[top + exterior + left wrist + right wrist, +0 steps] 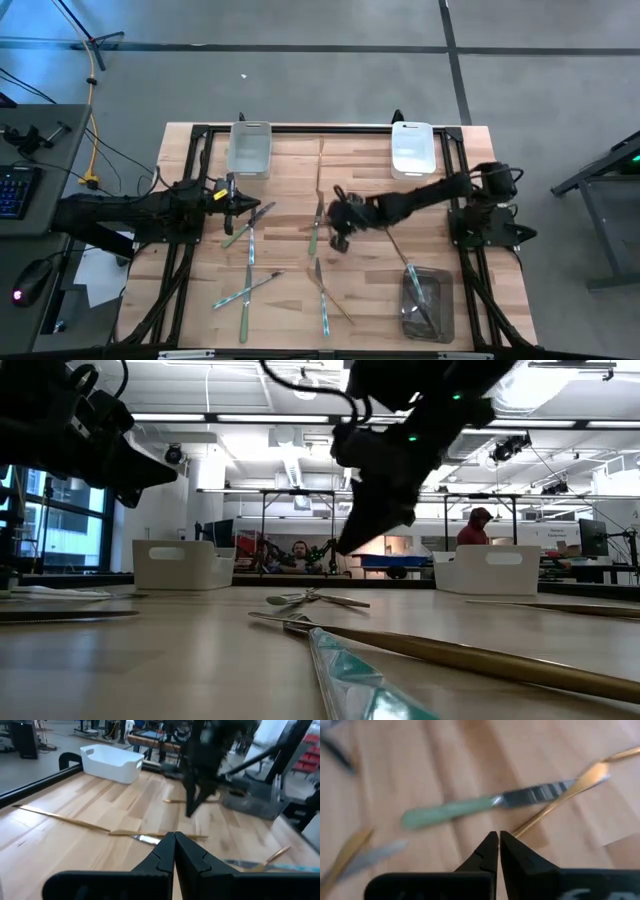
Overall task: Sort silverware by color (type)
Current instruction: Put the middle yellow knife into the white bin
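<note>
Green-handled knife [470,806] lies on desk [290,190] mid-centre, just left of right end effector [338,222] | long axis near-to-far | right arm nearer | right fingers closed, empty | left end effector [232,205] closed, empty.

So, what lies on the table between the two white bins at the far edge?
A thin gold utensil: in the high view it lies on the wood between the left white bin and the right white bin; the other silverware lies nearer.

Scattered silverware [248,290] clutters the bench [290,170] centre; a thin gold utensil lies between the two white bins [249,148].
</note>
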